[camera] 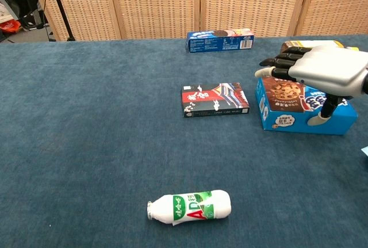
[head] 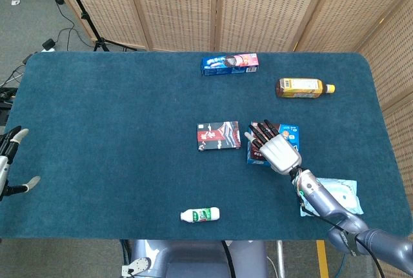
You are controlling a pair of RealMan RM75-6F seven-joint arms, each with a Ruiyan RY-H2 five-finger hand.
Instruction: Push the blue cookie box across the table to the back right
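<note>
The blue cookie box, printed with chocolate-chip cookies, lies right of the table's middle. My right hand lies flat on top of it, fingers stretched out toward the back. In the chest view the thumb hangs down against the box's front face. At the table's left front edge, my left hand holds nothing, its fingers apart.
A red-and-black box lies just left of the cookie box. Further back are a long blue biscuit box and a tea bottle. A white milk bottle and a wipes pack lie near the front.
</note>
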